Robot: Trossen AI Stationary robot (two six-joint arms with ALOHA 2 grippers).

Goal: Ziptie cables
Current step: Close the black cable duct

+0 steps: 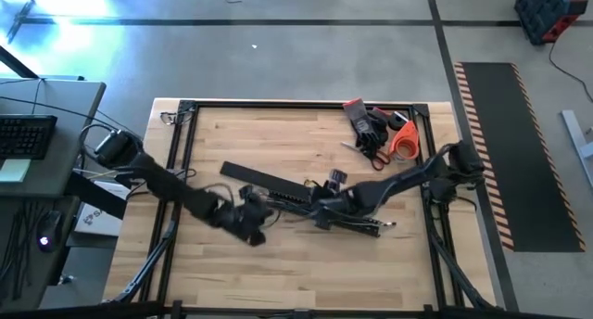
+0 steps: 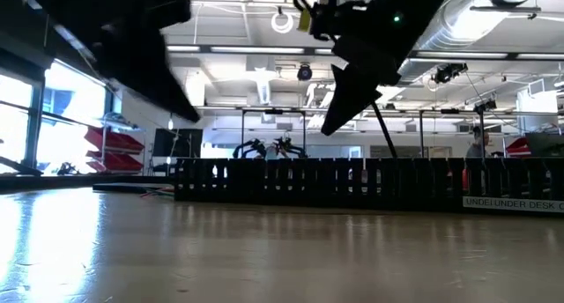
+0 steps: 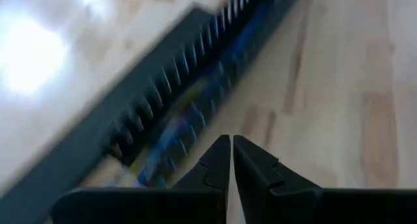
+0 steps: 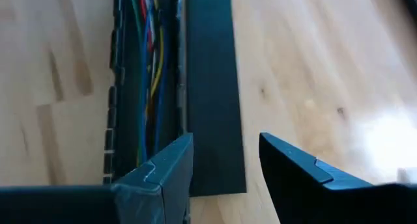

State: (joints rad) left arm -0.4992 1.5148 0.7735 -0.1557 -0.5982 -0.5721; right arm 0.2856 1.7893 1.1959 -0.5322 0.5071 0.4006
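The thin coloured cables (image 4: 148,68) lie inside the rigid black comb-toothed channel (image 4: 117,87) mid-tabletop. The right claw (image 4: 225,168), spread, should descend centred over them; the left claw (image 3: 232,160), pressed together, hovers beside the channel.

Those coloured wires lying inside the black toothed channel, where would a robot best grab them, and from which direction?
Probably from straight above. The cables lie lengthwise in the comb-toothed channel, whose walls block any sideways approach. Fingers should drop in along the channel and pinch across the bundle at a stretch where the wires run together. The right gripper hangs open near the channel's middle; the left gripper is shut.
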